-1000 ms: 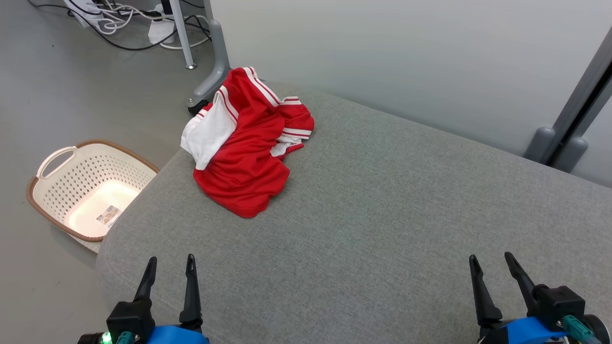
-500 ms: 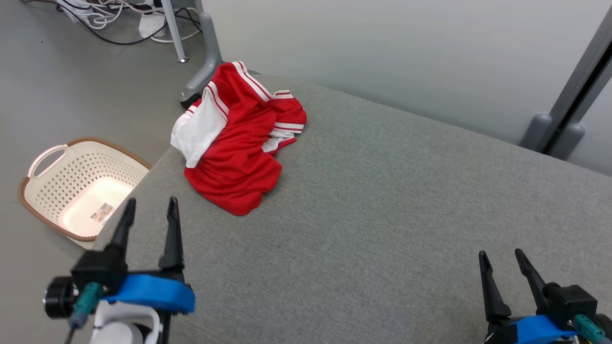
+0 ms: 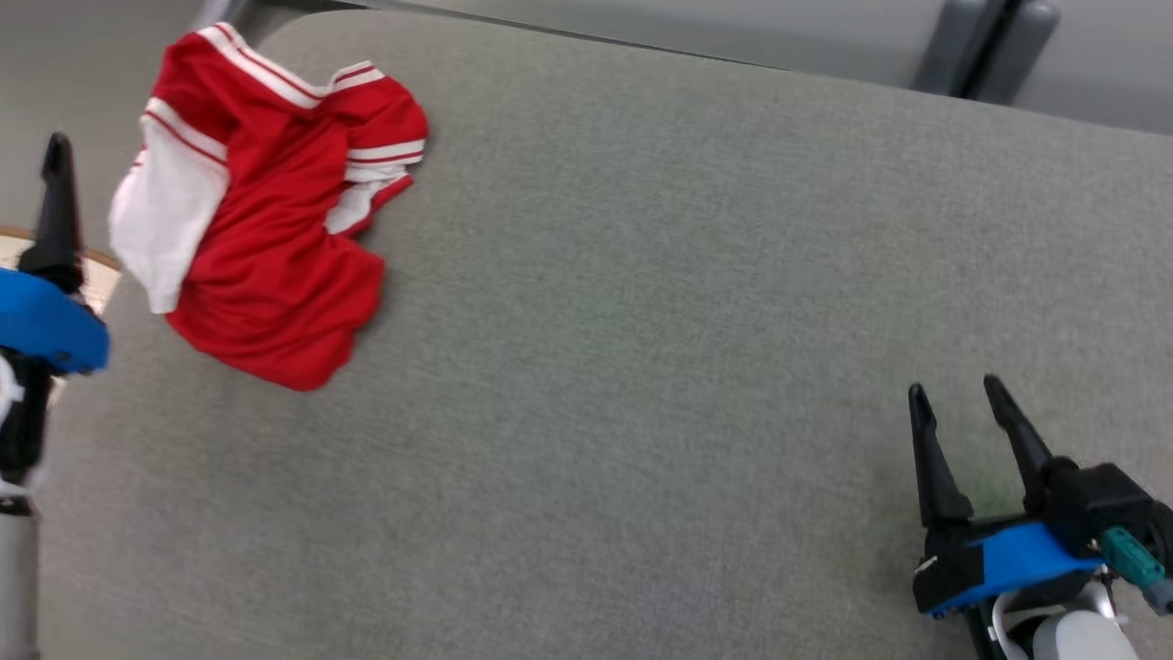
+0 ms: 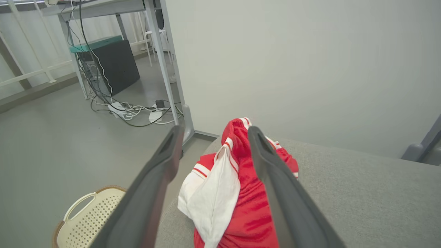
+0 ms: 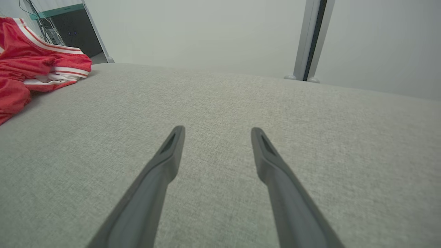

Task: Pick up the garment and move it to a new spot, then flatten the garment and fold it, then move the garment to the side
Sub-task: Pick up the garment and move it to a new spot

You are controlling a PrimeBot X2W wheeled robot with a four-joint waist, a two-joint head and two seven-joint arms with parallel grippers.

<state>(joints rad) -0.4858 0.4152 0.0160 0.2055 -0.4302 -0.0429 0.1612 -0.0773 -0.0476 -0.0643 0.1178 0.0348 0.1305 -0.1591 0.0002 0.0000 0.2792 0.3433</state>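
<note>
Left tool [image 4: 214, 130]: fingers spread wide, nothing between them and no contact seen. In the left wrist view the fingers frame the garment [image 3: 266, 266], which lies beyond their tips. In the head view one dark finger [image 3: 57, 156] stands just beside the garment's left edge, apart from it, off the rim of the padded surface [image 3: 641, 302].

Right tool [image 3: 953, 387]: fingers spread, empty, over bare fabric at the near right of the padded surface, well apart from the garment. Cannot tell whether the tips touch the fabric.

Garment: crumpled heap at the far left corner of the padded surface, close to its edge. Red cloth with a slight sheen and soft folds. A matte white panel hangs on the left side. White bands with thin red stripes run along the hems at the top and right.

Padded surface: grey woven upholstery with a fine heathered weave and a rounded edge.

Floor to the left: a cream plastic basket [image 4: 82, 224] with perforated walls, a brown rim and a loop handle. Farther back, tangled cables [image 4: 134, 112] lie at a metal desk leg [image 4: 165, 69].
</note>
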